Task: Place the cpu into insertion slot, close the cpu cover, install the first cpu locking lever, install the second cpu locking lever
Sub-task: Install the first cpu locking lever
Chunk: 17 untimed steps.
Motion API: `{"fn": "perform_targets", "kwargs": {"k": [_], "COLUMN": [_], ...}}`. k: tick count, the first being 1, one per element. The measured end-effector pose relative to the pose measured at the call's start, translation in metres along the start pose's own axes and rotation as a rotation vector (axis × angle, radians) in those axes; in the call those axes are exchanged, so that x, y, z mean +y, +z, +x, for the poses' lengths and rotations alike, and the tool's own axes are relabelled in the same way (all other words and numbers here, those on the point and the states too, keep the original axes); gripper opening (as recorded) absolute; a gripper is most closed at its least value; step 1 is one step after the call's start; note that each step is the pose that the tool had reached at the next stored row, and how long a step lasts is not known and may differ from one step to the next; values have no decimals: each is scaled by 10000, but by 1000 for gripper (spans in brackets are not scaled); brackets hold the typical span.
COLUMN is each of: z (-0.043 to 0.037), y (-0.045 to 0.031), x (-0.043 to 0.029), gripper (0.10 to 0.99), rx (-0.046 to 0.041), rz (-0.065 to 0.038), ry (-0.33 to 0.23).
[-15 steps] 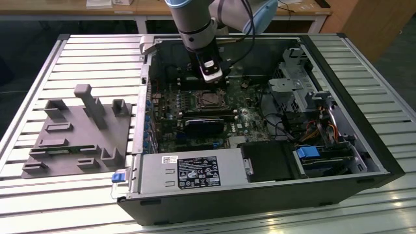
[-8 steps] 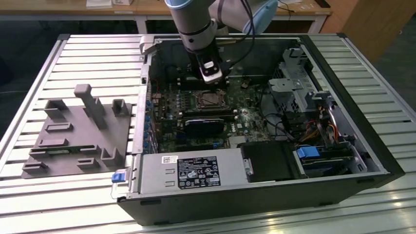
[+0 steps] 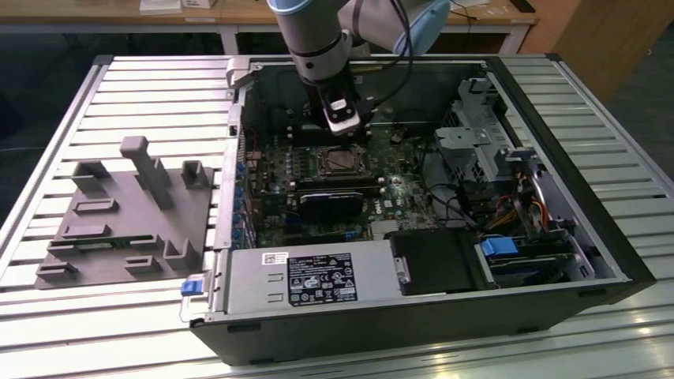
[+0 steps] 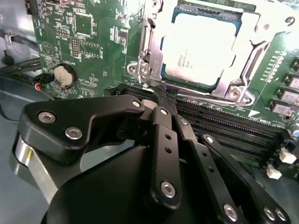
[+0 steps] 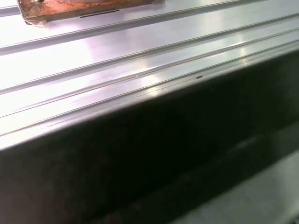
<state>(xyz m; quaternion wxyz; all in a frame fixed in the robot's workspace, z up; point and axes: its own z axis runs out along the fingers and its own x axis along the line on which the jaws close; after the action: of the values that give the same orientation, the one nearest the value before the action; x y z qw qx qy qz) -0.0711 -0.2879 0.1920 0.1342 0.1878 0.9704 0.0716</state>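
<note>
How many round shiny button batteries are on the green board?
1. The battery sits on the green board beside black cables, apart from the cpu. The gripper covers some of the board, so another may be hidden.

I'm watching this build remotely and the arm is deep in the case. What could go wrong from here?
The gripper sits right at the corner of the cover, just over the memory slots; a slip could scrape them. Uneven force on the cover could stress the cpu under it.

light: bright, even | glare: cpu (image 4: 198, 46) top washed white, slatted table (image 5: 117, 56) shining | shadow: case (image 3: 316, 332) interior dim
</note>
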Motion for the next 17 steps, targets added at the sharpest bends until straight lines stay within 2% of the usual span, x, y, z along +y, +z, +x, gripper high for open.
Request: {"fn": "perform_targets", "kwargs": {"k": [7, 17], "z": [-25, -19], "y": [-105, -89], "x": [19, 18], "gripper": [102, 102], "rx": [3, 3], "rz": [9, 10], "ry": [-1, -1]}}
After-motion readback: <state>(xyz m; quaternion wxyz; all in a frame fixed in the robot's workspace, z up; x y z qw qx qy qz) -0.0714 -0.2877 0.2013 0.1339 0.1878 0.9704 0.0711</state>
